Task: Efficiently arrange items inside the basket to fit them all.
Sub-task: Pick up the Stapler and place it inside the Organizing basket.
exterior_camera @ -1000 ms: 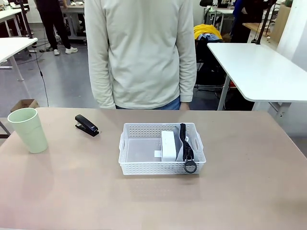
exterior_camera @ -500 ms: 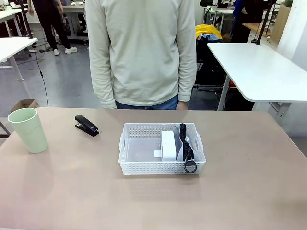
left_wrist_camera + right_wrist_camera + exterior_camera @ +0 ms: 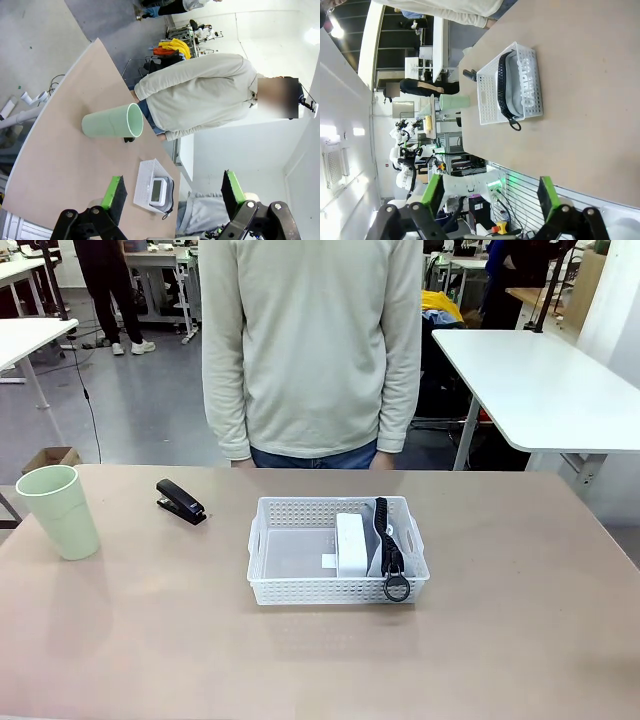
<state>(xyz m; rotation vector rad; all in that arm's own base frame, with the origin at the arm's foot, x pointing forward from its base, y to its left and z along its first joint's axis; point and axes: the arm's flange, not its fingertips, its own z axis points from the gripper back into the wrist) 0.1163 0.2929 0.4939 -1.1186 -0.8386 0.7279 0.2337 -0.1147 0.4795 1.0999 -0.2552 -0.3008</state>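
The white mesh basket (image 3: 335,503) sits near the middle of the tan table (image 3: 500,630), with 2 of the 4 items inside it. The white boxy device (image 3: 350,543) stands on edge in the right half, and the grey "CAMPUS" pouch (image 3: 374,558) is wedged upright between it and the basket's right wall. The pouch's black strap (image 3: 383,525) runs along its top, and a dark ring (image 3: 397,588) hangs over the near rim. The basket's left half is bare.

The black stapler (image 3: 180,501) lies on the table, left of the basket and a little farther back, apart from it. The pale green cup (image 3: 58,510) stands upright near the table's left edge, well apart from the basket. A person (image 3: 310,350) in a pale sweatshirt stands at the far side, arms hanging down (hands not on the table).

The left gripper (image 3: 173,176) hangs above the table with its jaws spread wide and nothing between the green pads; the cup (image 3: 112,121) and basket (image 3: 145,182) lie far beyond it. The right gripper (image 3: 491,178) is likewise spread wide and holds nothing, with the basket (image 3: 487,95) and the pouch (image 3: 525,85) well ahead of it.
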